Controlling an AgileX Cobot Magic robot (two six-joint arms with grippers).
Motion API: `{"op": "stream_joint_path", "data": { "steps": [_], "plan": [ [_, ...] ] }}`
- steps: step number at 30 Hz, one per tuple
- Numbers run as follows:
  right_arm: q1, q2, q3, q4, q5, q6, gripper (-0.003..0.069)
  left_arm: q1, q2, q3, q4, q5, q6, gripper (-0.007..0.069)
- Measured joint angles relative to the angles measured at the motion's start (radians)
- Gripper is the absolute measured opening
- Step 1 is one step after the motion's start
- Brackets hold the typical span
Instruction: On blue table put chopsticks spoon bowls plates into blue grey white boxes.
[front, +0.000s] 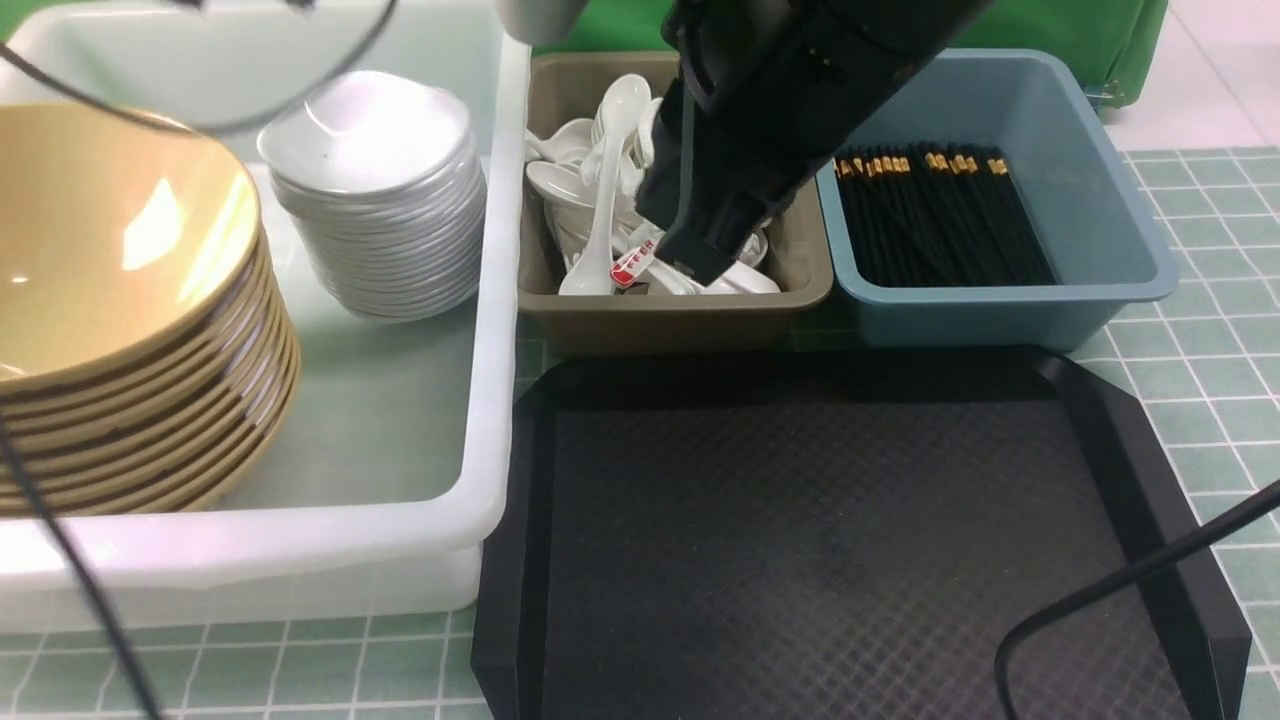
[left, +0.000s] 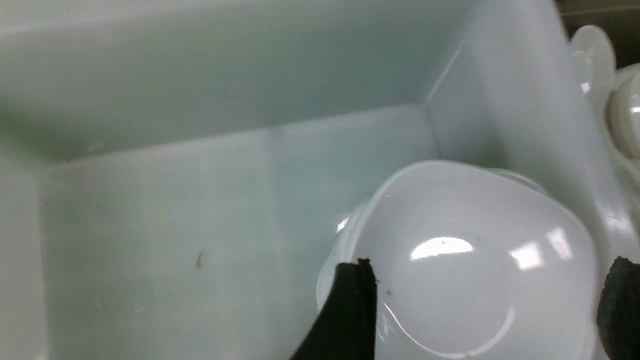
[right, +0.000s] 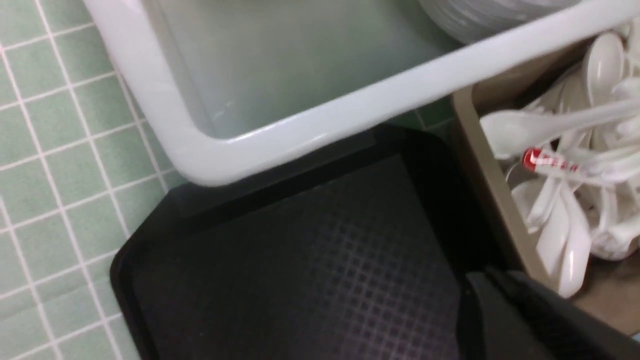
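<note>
A stack of white plates (front: 375, 190) and a stack of tan bowls (front: 120, 300) stand in the white box (front: 490, 400). My left gripper (left: 485, 300) hangs open high over the top plate (left: 465, 225), one finger at each side and neither touching it. It is out of the front view. White spoons (front: 600, 200) fill the grey box (front: 670, 315). My right gripper (front: 705, 262) is nearly shut, its tip over the spoons at that box's near wall. Black chopsticks (front: 940, 215) lie in the blue box (front: 1000, 310).
A black textured tray (front: 830, 540) lies on the blue table (front: 1200, 350) in front of the grey and blue boxes. A spoon with a red mark (front: 632, 265) lies beside the right gripper's tip. Black cables cross the left edge and the right corner.
</note>
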Motion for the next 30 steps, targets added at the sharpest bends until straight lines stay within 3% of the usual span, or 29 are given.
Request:
{"op": "stream_joint_path", "data": {
  "steps": [3,4,6,7,8,11,15,23,30],
  "plan": [
    [0.000,-0.053,0.078,0.003,-0.001,0.028,0.0062,-0.027,-0.111,-0.005,0.034,0.110,0.000,0.0396],
    [0.000,-0.059,0.086,0.003,-0.002,0.028,0.0062,-0.027,-0.118,-0.002,0.038,0.114,0.000,0.0384],
    [0.000,-0.149,0.218,0.035,-0.054,0.044,0.0066,-0.050,-0.228,0.082,0.075,0.132,0.003,0.0204],
    [0.000,-0.164,0.241,0.039,-0.066,0.045,0.0066,-0.053,-0.246,0.111,0.078,0.134,0.004,0.0176],
    [0.000,-0.230,0.339,0.053,-0.122,0.049,0.0067,-0.059,-0.321,0.188,0.091,0.140,0.005,0.0079],
    [0.000,-0.356,0.523,0.061,-0.225,0.052,0.0069,-0.061,-0.466,0.389,0.104,0.141,0.006,0.0009],
    [0.000,-0.509,0.695,0.068,-0.354,0.054,0.0070,-0.061,-0.649,0.616,0.109,0.098,0.007,-0.0007],
    [0.000,-0.867,1.063,0.079,-0.666,0.055,0.0078,-0.061,-1.169,1.213,0.105,-0.199,-0.018,-0.0008],
    [0.000,-1.086,1.226,0.141,-0.844,0.055,0.0078,-0.061,-1.419,1.442,0.094,-0.298,-0.039,-0.0012]
  ]
}}
